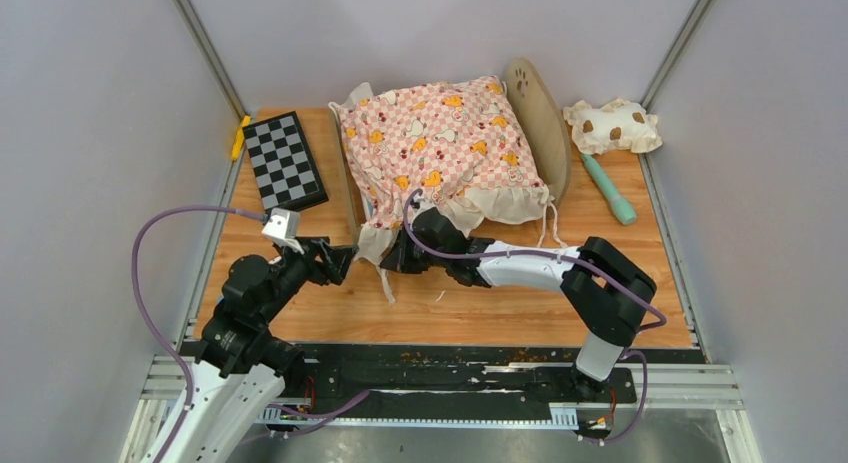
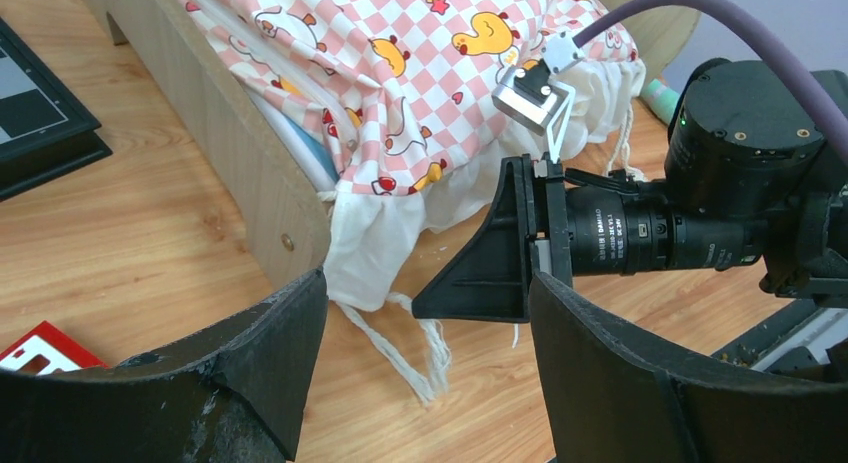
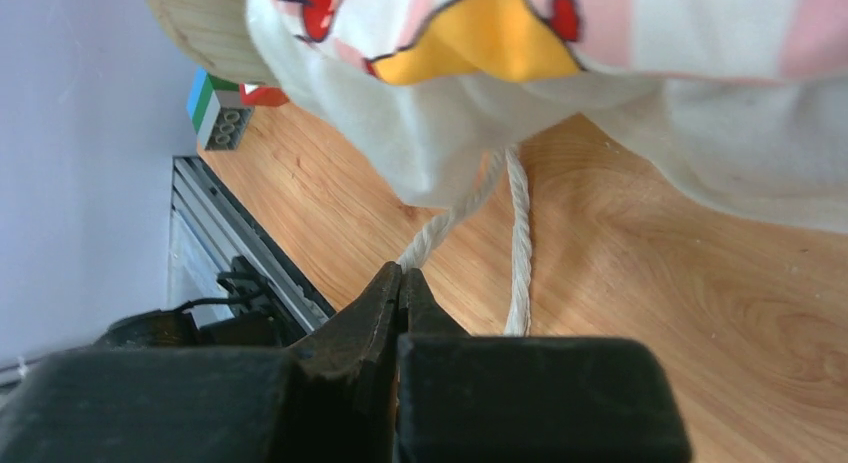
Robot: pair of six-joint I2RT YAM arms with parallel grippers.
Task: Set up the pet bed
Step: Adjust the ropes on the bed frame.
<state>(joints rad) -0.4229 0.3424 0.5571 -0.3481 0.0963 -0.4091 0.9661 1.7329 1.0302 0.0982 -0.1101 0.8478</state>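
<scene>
Top view: pet bed sits at rear middle of desk, paw-print headboard at its right end. Pink checkered cushion lies in it and fills the frame, its cream ruffle spilling over the near left corner. Spotted pillow lies on the desk right of the headboard, apart from the bed, with a teal stick near it. Chessboard is left of the bed. Left hand and right hand are both at the ruffled corner, close together

Left wrist view: left hand's fingers are wide apart, nothing between them, touching nothing. Ahead is the bed's wooden side rail, cushion draped over it, a bit of blue-and-white striped fabric under the cushion. White cord trails from the ruffle onto the desk. Right hand's black fingers point at the ruffle, just beside the cord

Right wrist view: right hand's fingers are pressed together. One strand of cord runs down to their tips; cannot tell if it is pinched. Coloured block on the desk behind
</scene>
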